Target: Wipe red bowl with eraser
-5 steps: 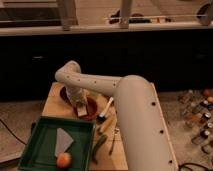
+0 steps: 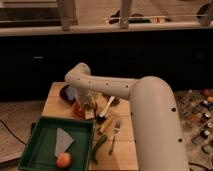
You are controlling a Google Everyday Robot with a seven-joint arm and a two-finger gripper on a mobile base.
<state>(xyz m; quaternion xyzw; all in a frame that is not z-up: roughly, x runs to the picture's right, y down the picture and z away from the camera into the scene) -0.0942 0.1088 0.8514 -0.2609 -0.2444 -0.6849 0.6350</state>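
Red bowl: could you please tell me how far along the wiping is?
Approach looks done: the pincer hangs over the red bowl. In hand: the eraser sits just beneath it, at the bowl; grip unclear. Left: finishing the wipe and withdrawing.

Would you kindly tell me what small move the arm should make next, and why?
Probably a short stroke leftward across the red bowl: the gripper sits low at the bowl's right edge, with the eraser apparently just beneath it, at the rim.
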